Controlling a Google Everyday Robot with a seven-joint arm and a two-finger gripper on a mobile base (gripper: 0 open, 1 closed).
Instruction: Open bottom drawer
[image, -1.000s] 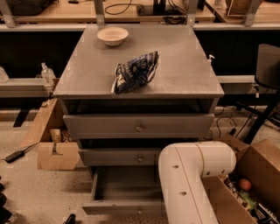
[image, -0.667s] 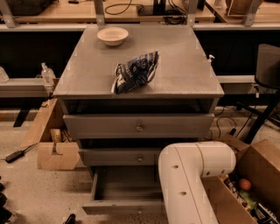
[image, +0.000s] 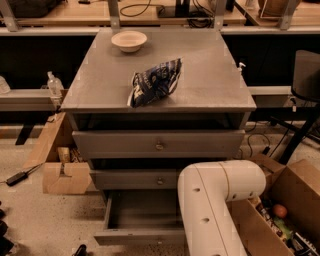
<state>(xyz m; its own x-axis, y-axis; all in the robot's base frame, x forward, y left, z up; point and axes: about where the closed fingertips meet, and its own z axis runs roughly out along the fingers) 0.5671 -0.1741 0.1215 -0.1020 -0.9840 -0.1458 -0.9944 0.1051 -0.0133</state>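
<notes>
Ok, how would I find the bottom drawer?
Find the grey cabinet in the middle, with a bowl and a blue bag on top. Its front has three drawers; the bottom drawer is the lowest one, beside the white robot arm, whose gripper is out of view. It is pulled out the furthest, so you see inside.

I see a pale, speckled floor (image: 30, 215). At the back runs a long wooden bench (image: 55, 17), and black cables (image: 150, 7) lie on it. Under the bench it is dark. On the left, a grey rail (image: 25, 99) holds a clear bottle (image: 54, 84). Below it a brown cardboard box (image: 67, 177) sits on the floor, with a flat cardboard piece (image: 47, 142) leaning close by. On the right stands a black chair (image: 306, 75), and near it an open cardboard box (image: 300, 185) with things inside. The light is warm and dim. The gripper is out of my view.
</notes>
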